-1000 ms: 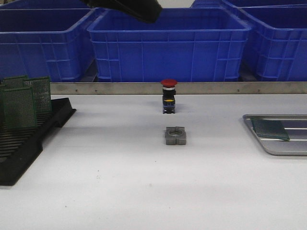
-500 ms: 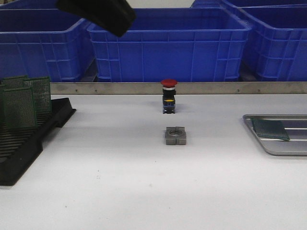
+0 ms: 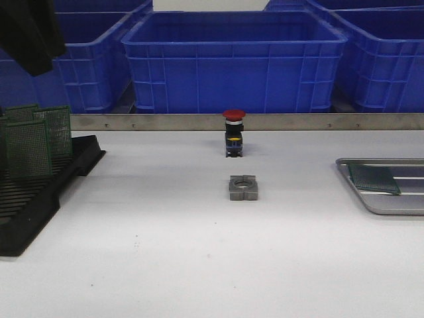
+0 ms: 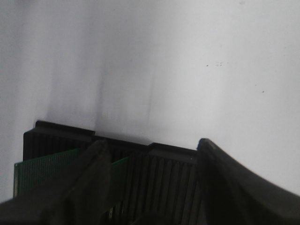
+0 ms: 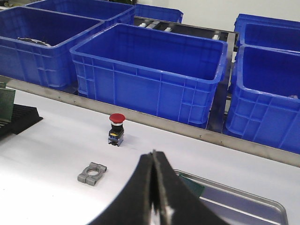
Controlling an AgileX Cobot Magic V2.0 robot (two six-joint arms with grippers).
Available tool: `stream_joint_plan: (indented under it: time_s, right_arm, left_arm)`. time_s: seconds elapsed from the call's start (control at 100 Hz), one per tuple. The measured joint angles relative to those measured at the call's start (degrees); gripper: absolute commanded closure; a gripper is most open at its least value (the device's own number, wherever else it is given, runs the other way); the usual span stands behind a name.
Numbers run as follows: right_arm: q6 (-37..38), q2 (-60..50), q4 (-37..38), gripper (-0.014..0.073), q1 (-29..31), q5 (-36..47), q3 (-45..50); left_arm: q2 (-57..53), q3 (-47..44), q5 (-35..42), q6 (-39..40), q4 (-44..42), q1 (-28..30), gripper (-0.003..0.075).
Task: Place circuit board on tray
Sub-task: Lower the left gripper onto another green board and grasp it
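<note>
One circuit board (image 3: 373, 178) already lies on the tray (image 3: 379, 206); more stand in the black rack (image 3: 40, 199). Left gripper (image 4: 152, 187) hangs over them, jaws apart, empty; right gripper (image 5: 153, 197) pinched together. Risk: boards sit close, so a finger could hit a neighbour.

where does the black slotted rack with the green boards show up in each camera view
Front view: black slotted rack at the left edge of the table, green boards standing in it.
Left wrist view: rack between the open fingers.
Right wrist view: only its corner, left edge.
Shared landmark: the green boards.
</note>
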State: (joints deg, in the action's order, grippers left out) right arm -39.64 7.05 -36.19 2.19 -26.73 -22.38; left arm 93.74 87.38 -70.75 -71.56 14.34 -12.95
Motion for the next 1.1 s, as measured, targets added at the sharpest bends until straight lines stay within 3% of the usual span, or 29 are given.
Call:
stream_joint_plan:
  time_s: [0.63, 1.1]
  right_arm:
    - [0.0, 0.0, 0.0, 0.0708, 0.0, -0.1, 0.0]
    - [0.0, 0.0, 0.0, 0.0708, 0.0, -0.2, 0.0]
  left_arm:
    - [-0.1, -8.6, 0.0, 0.2, -2.4, 15.9, 0.0355]
    - [-0.1, -12.5, 0.4, -5.1, -8.1, 17.2, 0.0355]
